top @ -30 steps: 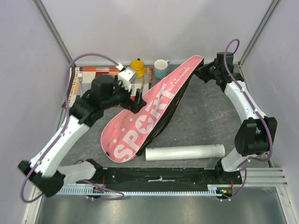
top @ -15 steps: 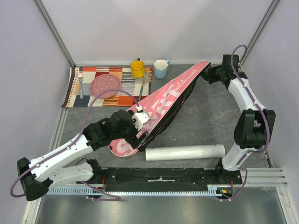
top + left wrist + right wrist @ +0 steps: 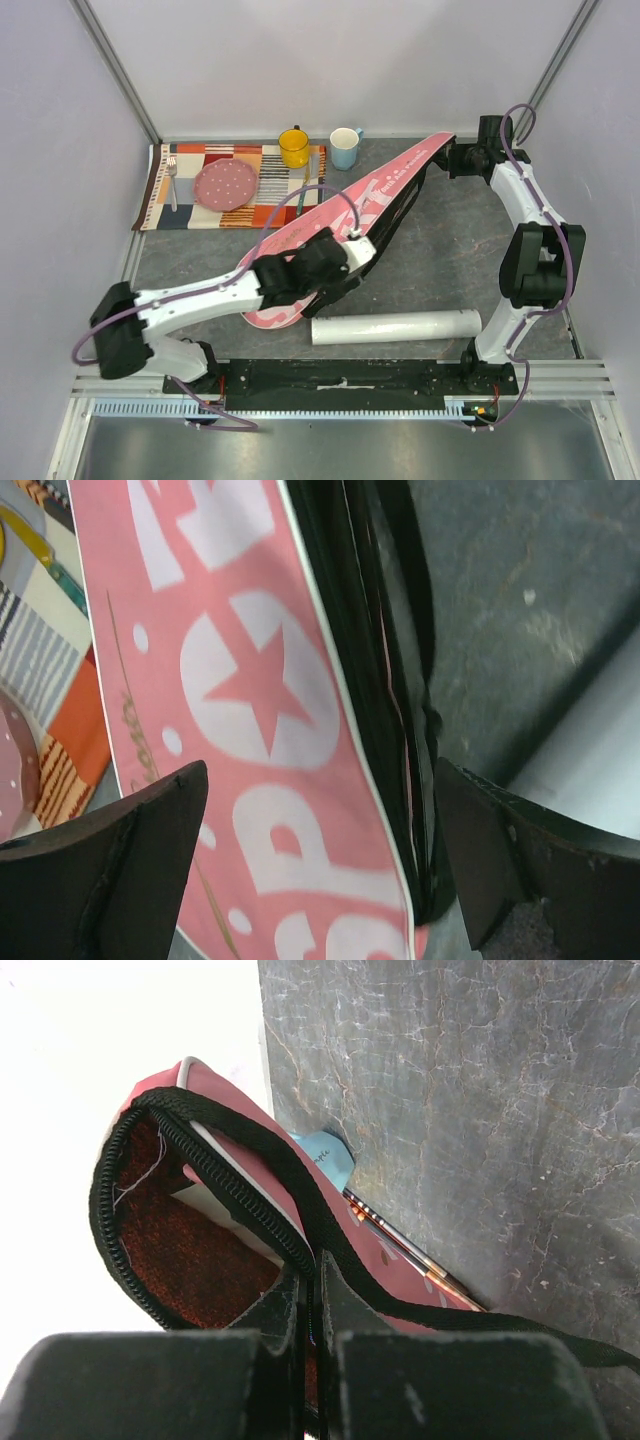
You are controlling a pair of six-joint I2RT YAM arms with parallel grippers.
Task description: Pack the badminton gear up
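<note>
Racket bag point(image 3: 388, 183), pink, is slanting up from the table point(image 3: 450, 260), its narrow end being pinched at the zipper edge by the clamped right gripper point(image 3: 312, 1295), likely keeping the opening taut, while the left gripper point(image 3: 320, 845), fingers point(image 3: 130, 850) spread wide, is hovering over its broad end near the tube point(image 3: 396, 326).

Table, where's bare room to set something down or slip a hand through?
Biggest bare patch: between the bag, the tube and the right arm. A smaller one lies between the placemat and the left arm. Crowded: the back left corner and the middle around the bag.
</note>
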